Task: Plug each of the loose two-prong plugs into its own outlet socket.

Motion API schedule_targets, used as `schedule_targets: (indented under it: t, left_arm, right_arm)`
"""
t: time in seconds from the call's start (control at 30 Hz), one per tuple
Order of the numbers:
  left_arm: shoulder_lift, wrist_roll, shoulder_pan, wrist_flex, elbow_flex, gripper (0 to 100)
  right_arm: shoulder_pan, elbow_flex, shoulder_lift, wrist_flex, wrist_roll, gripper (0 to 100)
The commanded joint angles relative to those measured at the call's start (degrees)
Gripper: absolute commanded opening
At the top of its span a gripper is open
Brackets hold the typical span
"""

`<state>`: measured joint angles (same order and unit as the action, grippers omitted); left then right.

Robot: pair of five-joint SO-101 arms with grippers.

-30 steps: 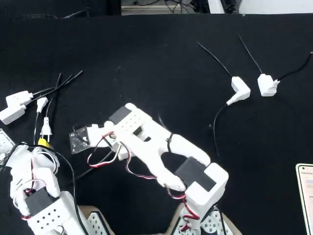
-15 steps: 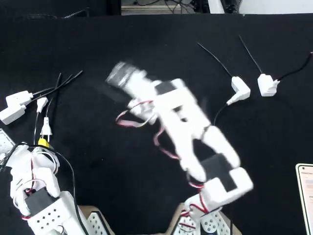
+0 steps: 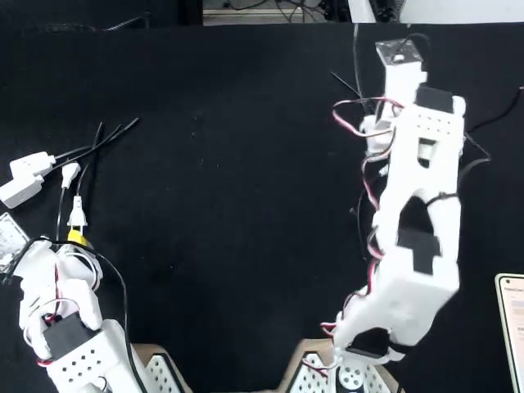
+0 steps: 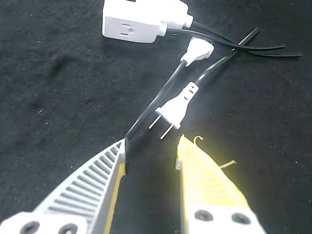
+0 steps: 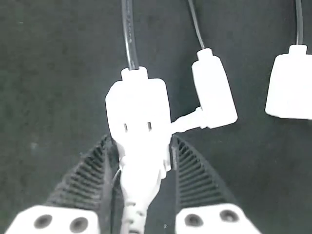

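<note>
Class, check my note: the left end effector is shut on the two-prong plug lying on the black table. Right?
Not quite. The left end effector is open, not shut on the two-prong plug, which lies on the black table just ahead of it; the left wrist view shows this.

Overall: soft, even light; the black table cloth reads dim.
Glare: the white right arm, socket block and gripped plug burn bright, details washed out.
Shadows: faint, lost against the cloth.
</note>
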<state>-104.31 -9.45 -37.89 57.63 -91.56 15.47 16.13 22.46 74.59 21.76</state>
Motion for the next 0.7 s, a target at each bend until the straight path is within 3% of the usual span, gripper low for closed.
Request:
schedule_targets:
  t: [0.0, 0.3, 0.5, 0.67]
  left_arm:
    - [-0.4, -0.4, 0.9, -1.1, 3.3, 18]
    - [-0.4, -0.3, 0.9, -1.2, 2.8, 18]
    - [-0.4, -0.3, 0.7, -1.2, 2.8, 18]
    - [-0.4, -0.3, 0.7, -1.2, 2.8, 18]
  right_arm:
    - [1.4, 9.9, 4.7, 1.8, -0.5, 1.1]
    - [-5.1, 25.4, 16.0, 9.2, -1.5, 1.1]
    - [-3.0, 31.3, 24.8, 9.1, -14.3, 1.1]
    - [-1.0, 36.1, 30.4, 11.1, -9.9, 1.1]
